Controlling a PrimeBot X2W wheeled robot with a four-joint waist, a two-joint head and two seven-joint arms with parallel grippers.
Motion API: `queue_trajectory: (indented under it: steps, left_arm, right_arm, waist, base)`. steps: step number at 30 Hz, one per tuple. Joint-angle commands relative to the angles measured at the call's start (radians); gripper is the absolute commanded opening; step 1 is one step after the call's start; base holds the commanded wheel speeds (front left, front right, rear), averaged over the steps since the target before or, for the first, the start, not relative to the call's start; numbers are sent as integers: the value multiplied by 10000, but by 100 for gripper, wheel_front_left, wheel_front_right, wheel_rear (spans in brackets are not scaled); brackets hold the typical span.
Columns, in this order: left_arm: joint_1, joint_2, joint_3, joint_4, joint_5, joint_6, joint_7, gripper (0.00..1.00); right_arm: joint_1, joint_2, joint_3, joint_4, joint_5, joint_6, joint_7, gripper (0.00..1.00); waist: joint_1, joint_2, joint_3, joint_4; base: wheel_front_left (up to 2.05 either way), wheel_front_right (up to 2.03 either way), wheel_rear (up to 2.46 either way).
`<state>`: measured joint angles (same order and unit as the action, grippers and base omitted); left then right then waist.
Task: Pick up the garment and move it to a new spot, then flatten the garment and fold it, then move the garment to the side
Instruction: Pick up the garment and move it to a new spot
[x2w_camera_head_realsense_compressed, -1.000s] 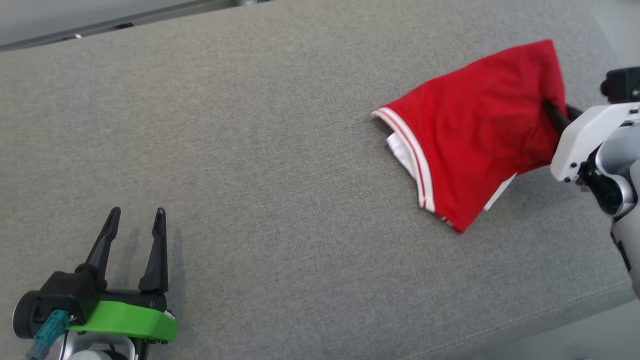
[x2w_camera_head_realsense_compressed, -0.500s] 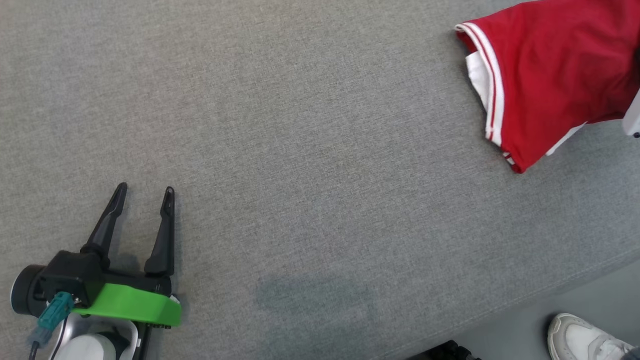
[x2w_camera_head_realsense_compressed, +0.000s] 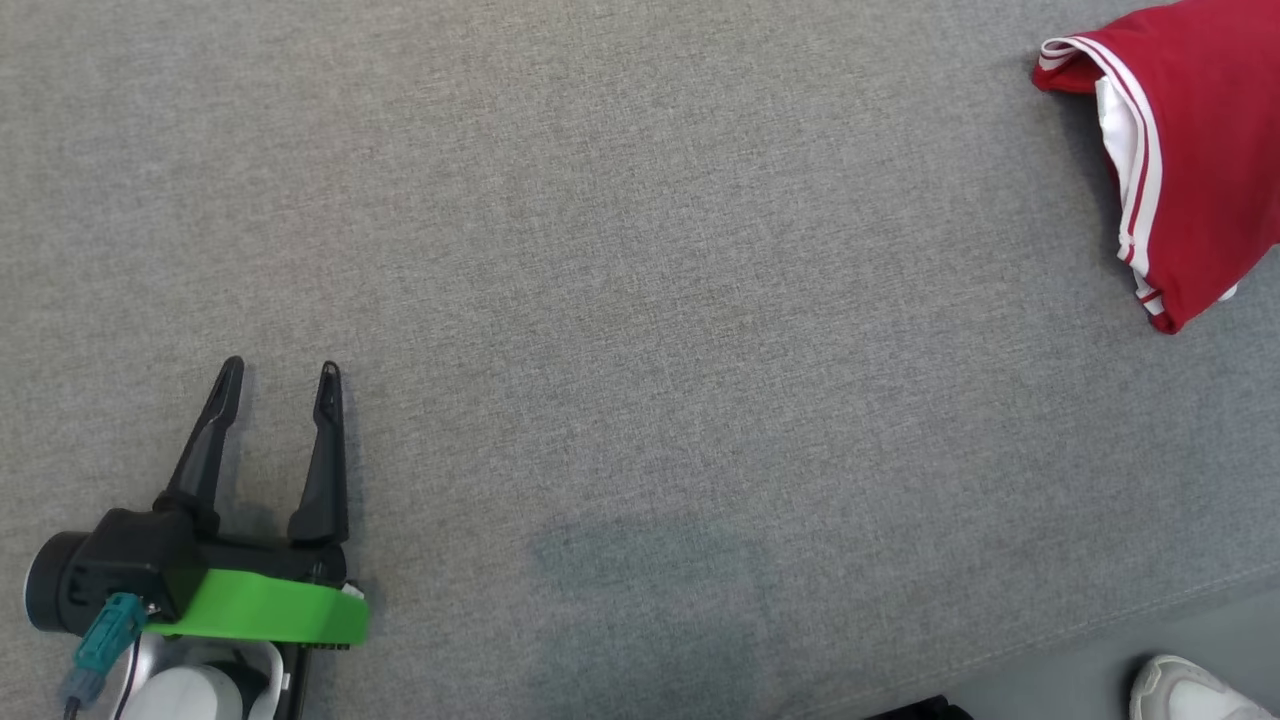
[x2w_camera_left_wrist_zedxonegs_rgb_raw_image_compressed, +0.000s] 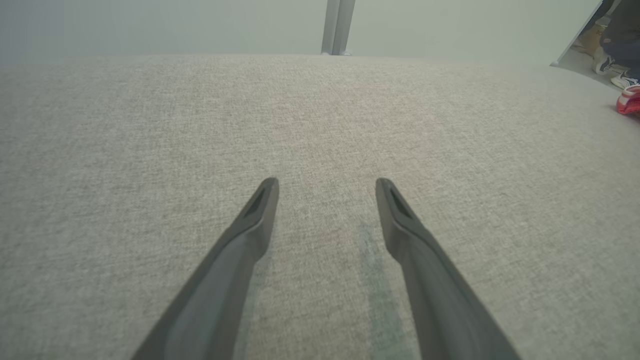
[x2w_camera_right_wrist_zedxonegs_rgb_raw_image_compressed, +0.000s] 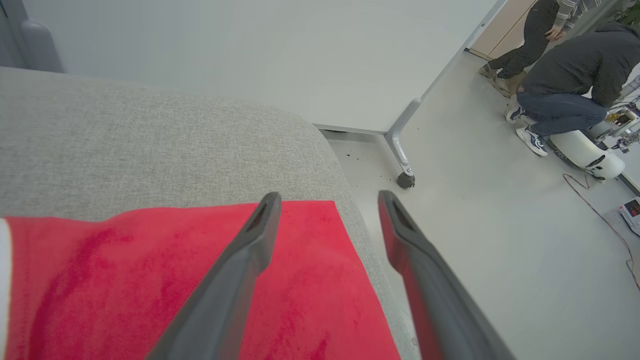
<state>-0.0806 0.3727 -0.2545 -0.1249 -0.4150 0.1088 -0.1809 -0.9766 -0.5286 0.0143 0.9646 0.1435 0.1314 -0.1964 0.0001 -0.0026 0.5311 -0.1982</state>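
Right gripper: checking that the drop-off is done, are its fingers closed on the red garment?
No. The fingers of the right gripper stand wide apart over the red garment, nothing pinched between them.

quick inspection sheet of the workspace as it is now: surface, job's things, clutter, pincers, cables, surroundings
surface: grey fabric cushion, flat, with a faint darker patch near its front edge
job's things: red garment with white trim, lying at the cushion's right end, close to the rounded corner
clutter: nothing seen
grippers: left pincer open over bare fabric, holding nothing; right pincer open above the garment's edge, holding nothing
cables: teal connector at the left wrist; floor cable off to the side
surroundings: white panel on castors, crouching person, white shoe beside the cushion
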Motion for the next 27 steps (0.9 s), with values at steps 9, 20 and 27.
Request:
queue_trajectory:
  steps: [9,20,27]
  left_arm:
    - [135,-606,-108,905,-239,-135,-615,100]
    - [817,-944,903,1618,-24,-278,-841,100]
    - [1343,-1394,1652,2006,437,-850,-847,100]
  right_arm:
    - [1729,346,-494,-2224,-268,-14,-692,100]
    - [6786,1938,-1782,-7245,-235,-12,-689,100]
    - [9118,3321,-1320,-8180,-475,-12,-689,100]
  waist:
    - [-1,26,-1492,791]
    - [-1,26,-3169,1759]
    - [-1,26,-4000,2085]
  base:
    - [0,0,0]
    - [0,0,0]
    - [0,0,0]
